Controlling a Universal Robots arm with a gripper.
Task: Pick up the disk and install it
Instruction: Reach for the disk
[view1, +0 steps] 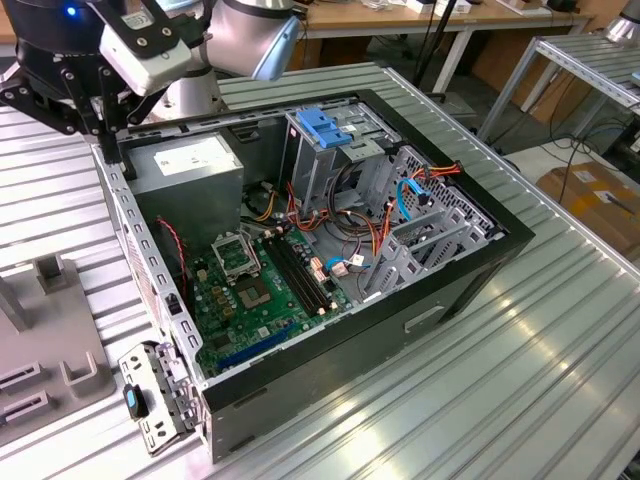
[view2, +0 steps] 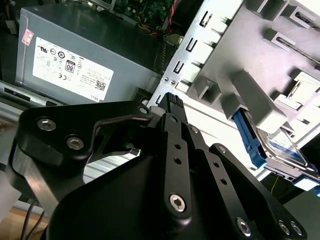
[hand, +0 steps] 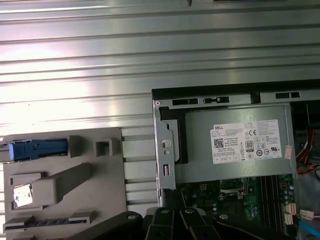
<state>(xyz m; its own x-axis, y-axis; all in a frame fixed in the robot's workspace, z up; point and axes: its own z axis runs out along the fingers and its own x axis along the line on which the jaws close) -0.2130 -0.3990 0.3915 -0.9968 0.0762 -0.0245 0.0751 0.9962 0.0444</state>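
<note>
Exterior view: an open computer case (view1: 350, 365) lies on a ribbed metal table (view1: 480, 400); I give every place below from that case.
Arm: my arm (view1: 240, 35) reaches in above the case's corner where the big grey power-supply box (view1: 190, 165) sits.
Gripper: my gripper (view2: 172, 101) hangs over the case's metal rim at that same corner, close to the power-supply box.
Gripper state: it is together.
Disk: the disk (view2: 285, 147) is outside the case, well apart from my gripper, and stands in a grey holder (hand: 100, 200).
Disk detail: its blue side rail (hand: 37, 148) shows in both wrist views.
Holder: it rests on the table beside the case's wall on the power-supply side, with a strip of bare table between the two.
Inside the case: a green motherboard (view1: 260, 300) covers the floor, and a grey drive cage (view1: 330, 165) stands next to the power-supply box.
Latch: a blue plastic latch (view1: 322, 127) sits on top of that cage.
</note>
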